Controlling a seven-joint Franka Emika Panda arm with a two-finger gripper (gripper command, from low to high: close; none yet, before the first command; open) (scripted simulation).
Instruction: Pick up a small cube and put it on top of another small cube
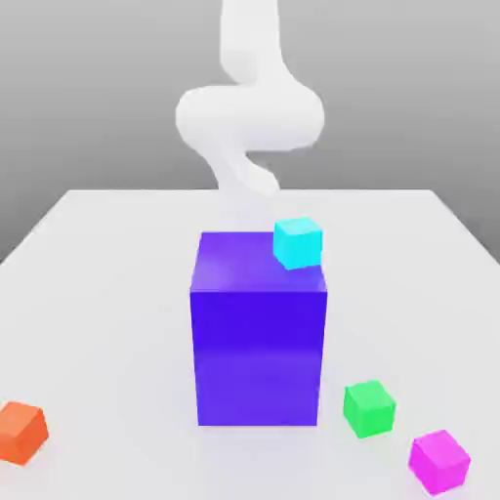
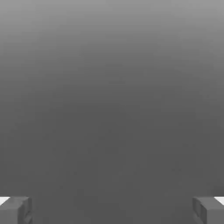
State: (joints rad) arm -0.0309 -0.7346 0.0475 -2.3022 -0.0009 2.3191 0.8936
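Gripper (image 2: 112,210) jaws spread wide, nothing between them. Magenta cube (image 1: 438,461) sits on the table (image 1: 107,293) at about 4 o'clock from the big blue block (image 1: 259,342), green cube (image 1: 369,407) just beside it.

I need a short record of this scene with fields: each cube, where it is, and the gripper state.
magenta cube: on table, near corner at the exterior view's right
green cube: on table, beside blue-purple block, apart from magenta cube
cyan cube: on top of block
orange cube: on table, exterior view's left
gripper: open, holding nothing
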